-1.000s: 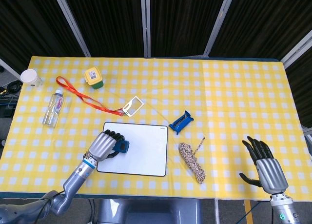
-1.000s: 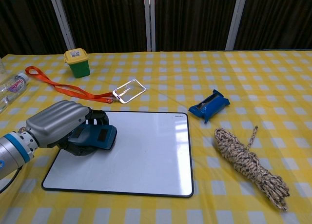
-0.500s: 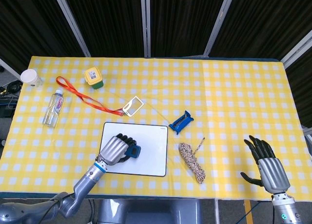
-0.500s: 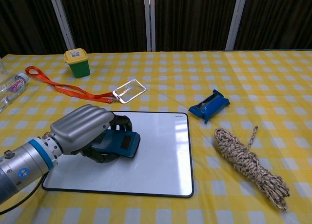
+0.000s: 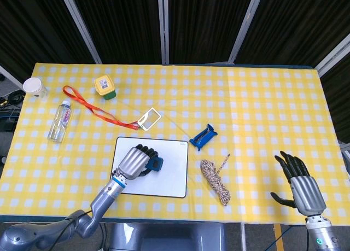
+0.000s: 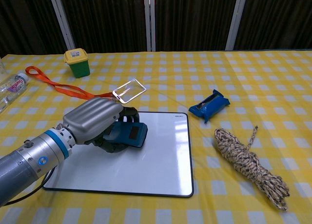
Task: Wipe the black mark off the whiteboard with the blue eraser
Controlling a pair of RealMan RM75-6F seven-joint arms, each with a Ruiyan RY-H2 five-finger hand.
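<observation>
My left hand (image 5: 134,161) (image 6: 94,120) grips the blue eraser (image 5: 156,164) (image 6: 128,134) and holds it flat on the whiteboard (image 5: 170,177) (image 6: 161,160), near the board's upper middle. The board's visible surface looks plain white; no black mark shows, and the part under the hand is hidden. My right hand (image 5: 301,187) hovers open with fingers spread at the front right of the table, far from the board; the chest view does not show it.
A coiled rope (image 5: 215,181) (image 6: 246,159) lies right of the board, a blue packet (image 5: 203,136) (image 6: 209,105) above it. A card holder (image 5: 149,118) with orange lanyard (image 5: 90,106), a yellow-lidded green box (image 5: 105,87), a bottle (image 5: 60,120) and a cup (image 5: 33,87) sit at the left.
My left hand has slid the eraser rightward and up across the whiteboard, from its left edge toward the upper middle. The right hand has barely moved.
</observation>
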